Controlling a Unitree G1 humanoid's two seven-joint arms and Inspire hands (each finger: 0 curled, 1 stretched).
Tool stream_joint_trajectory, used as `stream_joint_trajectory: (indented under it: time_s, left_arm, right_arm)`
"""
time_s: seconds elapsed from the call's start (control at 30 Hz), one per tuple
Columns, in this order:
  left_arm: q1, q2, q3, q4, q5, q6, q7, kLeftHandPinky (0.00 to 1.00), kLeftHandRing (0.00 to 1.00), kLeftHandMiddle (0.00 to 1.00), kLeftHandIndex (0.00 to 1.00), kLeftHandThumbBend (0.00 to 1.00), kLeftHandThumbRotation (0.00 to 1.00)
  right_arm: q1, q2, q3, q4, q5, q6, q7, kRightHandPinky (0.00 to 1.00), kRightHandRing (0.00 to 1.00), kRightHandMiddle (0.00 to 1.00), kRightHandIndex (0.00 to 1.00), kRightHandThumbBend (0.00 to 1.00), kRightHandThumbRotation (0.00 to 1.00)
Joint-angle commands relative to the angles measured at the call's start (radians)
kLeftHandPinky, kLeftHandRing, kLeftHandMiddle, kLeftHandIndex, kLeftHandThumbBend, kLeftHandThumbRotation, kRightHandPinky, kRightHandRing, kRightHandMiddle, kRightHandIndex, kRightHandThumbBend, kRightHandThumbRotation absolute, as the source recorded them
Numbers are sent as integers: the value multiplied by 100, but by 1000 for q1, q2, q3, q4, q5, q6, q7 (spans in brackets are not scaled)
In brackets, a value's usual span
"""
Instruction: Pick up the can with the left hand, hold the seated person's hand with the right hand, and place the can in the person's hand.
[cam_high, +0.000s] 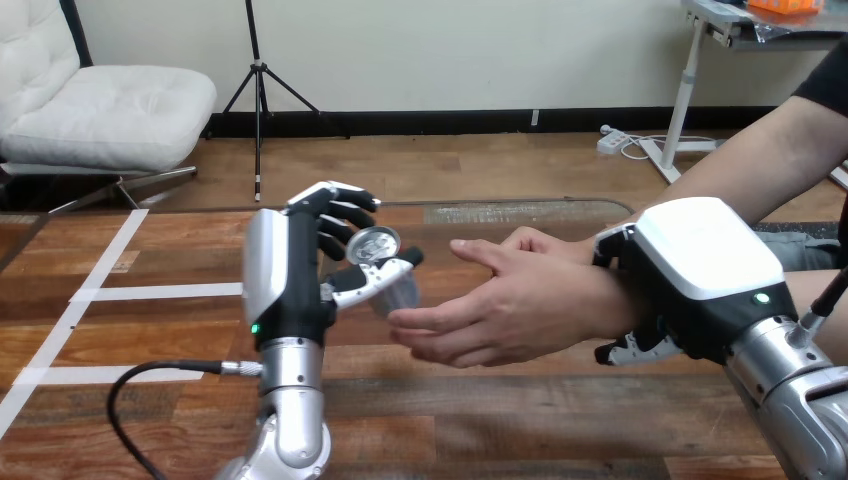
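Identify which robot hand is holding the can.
The left hand, curled round the can; the right hand wraps the person's wrist instead.

Person's wrist (590, 305) largely behind the right hand (700, 265)

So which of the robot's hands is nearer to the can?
Left. The left hand is curled round the can. The right hand is apart from it, curled round the person's wrist, with the person's hand between them.
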Motion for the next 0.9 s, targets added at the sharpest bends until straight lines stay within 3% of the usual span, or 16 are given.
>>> stream_joint_trajectory:
  time_s: [0.0,0.37,0.87]
  left_arm:
    - [-81,-11,-8,-74,0,-32,-6,37,41,49,52,70,0]
    - [-82,-34,-21,-87,5,-41,-33,37,42,49,52,69,0]
    - [-81,-62,-45,-109,26,-41,-42,37,42,49,52,69,0]
  right_arm:
    - [-31,19,24,-41,4,-48,-7,30,33,41,46,91,0]
    - [-40,32,34,-43,2,-52,13,31,34,41,46,90,0]
    - [-56,44,49,-16,-16,-80,-8,32,35,41,46,89,0]
